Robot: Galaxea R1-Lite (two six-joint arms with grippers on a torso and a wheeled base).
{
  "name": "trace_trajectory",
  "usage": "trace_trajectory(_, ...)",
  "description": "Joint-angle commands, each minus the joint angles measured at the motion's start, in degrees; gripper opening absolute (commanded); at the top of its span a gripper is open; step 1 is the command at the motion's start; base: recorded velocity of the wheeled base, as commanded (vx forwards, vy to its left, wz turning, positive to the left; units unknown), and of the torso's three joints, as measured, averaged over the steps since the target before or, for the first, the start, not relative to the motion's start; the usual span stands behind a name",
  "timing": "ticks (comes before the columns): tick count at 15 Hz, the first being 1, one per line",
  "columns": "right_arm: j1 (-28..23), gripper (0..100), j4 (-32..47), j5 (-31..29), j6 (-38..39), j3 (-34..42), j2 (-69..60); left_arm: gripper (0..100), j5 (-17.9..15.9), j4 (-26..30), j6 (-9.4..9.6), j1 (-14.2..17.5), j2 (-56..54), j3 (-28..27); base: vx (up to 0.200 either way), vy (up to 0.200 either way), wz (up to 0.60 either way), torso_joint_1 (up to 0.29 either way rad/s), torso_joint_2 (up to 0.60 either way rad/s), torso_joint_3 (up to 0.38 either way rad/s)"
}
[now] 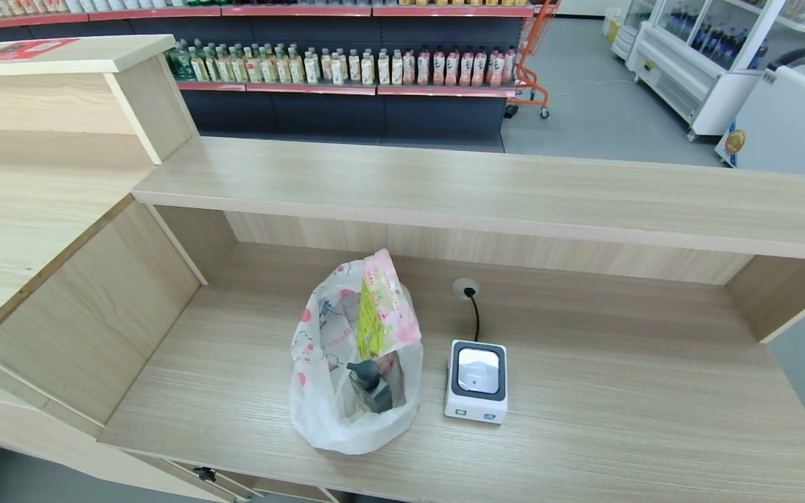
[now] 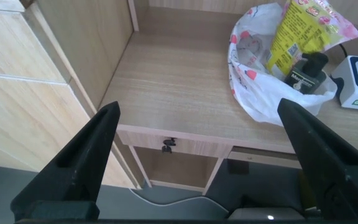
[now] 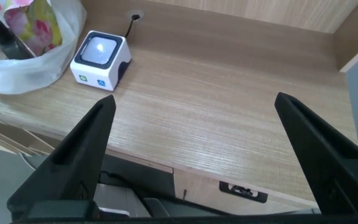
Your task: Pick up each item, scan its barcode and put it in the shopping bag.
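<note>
Head view: I see the shopping bag (image 1: 318, 412) standing on the tabletop (image 1: 619, 405) with its mouth open. A pink-and-green snack packet (image 1: 383, 307) sticks up out of it, and a dark pump bottle (image 1: 370, 388) stands upright inside. The scanner (image 1: 476, 381) sits just beside the bag on its right, its cable (image 1: 476, 318) running back to a hole in the tabletop.

Left wrist view: my left tool (image 2: 199, 109) hangs at the tabletop's front edge. Its fingers are spread wide with nothing between them, and the bag is well apart from it.

Right wrist view: my right tool (image 3: 194, 102) is likewise wide open and empty at the front edge. The scanner and bag lie farther off to its left.
</note>
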Motion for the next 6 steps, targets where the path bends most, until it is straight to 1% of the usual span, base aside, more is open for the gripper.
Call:
trace_trajectory(1, 0.01, 100, 0.01, 0.01, -0.11, 0.00, 0.11, 100, 0.01, -0.02, -0.02, 0.01, -0.01, 0.00, 0.000, 0.000, 0.00, 0.000, 0.00, 0.000)
trace_trajectory(6, 0.01, 100, 0.01, 0.01, -0.28, 0.00, 0.11, 100, 0.01, -0.02, -0.02, 0.01, -0.01, 0.00, 0.000, 0.000, 0.00, 0.000, 0.00, 0.000)
